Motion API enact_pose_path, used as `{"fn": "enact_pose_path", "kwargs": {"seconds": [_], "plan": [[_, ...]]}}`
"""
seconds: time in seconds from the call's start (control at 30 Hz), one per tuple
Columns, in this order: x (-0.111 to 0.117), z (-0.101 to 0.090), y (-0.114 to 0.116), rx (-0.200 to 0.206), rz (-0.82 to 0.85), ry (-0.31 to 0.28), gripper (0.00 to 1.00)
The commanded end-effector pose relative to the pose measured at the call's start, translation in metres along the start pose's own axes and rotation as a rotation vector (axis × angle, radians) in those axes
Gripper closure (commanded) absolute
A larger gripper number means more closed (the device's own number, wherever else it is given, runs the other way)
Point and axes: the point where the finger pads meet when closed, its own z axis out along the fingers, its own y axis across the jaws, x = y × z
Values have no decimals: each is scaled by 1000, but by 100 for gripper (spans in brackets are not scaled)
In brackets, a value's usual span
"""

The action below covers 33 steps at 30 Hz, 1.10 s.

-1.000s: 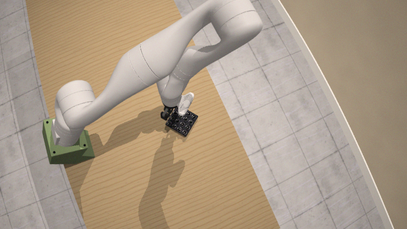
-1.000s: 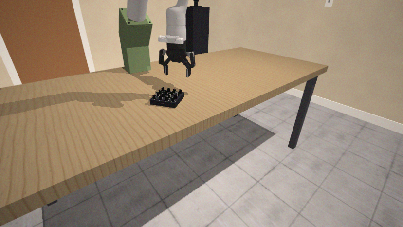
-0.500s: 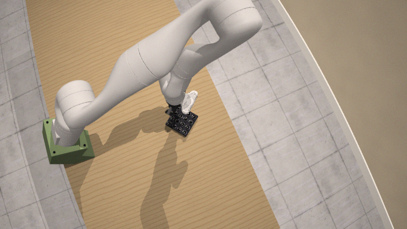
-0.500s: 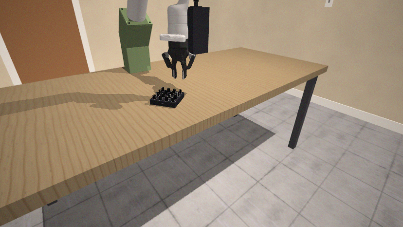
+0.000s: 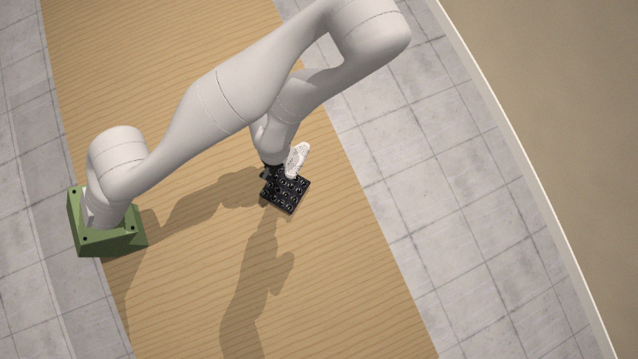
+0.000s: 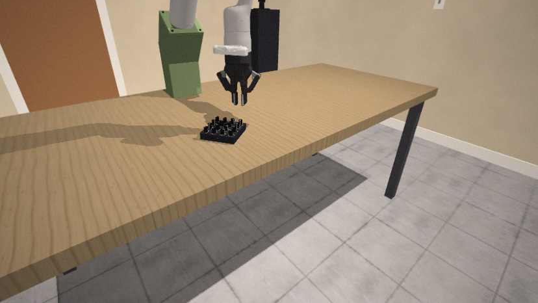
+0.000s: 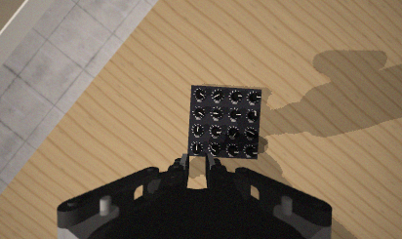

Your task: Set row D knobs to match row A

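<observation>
The black knob box (image 5: 284, 187) (image 6: 217, 138) (image 7: 225, 104) stands flat on the table, with four rows of four knobs. In the wrist view, names are on the lower side of the knobs, so row A is at the top. A1 (image 7: 200, 95) points lower right, A2 (image 7: 217, 96) lower left, A3 (image 7: 236, 96) and A4 (image 7: 254, 98) right. D1 (image 7: 196, 147) points up; the other D lines are too small to read surely. My gripper (image 6: 239, 103) (image 7: 197, 162) is empty and narrowly open, above the box, its tips near D1 in the wrist view. The socket is not visible.
The wooden table (image 5: 329, 242) (image 6: 317, 105) (image 7: 122, 109) carries the green arm base (image 5: 112, 242) (image 6: 184, 77). A black cabinet (image 6: 266, 37) stands behind the table. Arm shadows fall beside the box. My arm hides part of the box's surroundings in the top view.
</observation>
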Motion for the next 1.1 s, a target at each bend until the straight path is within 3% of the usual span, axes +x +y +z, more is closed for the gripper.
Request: {"fn": "enact_pose_path", "kwargs": {"seconds": [0.0, 1.07], "plan": [[0, 0, 0, 1, 0, 1, 81], [0, 12, -1, 1, 1, -2, 81]]}}
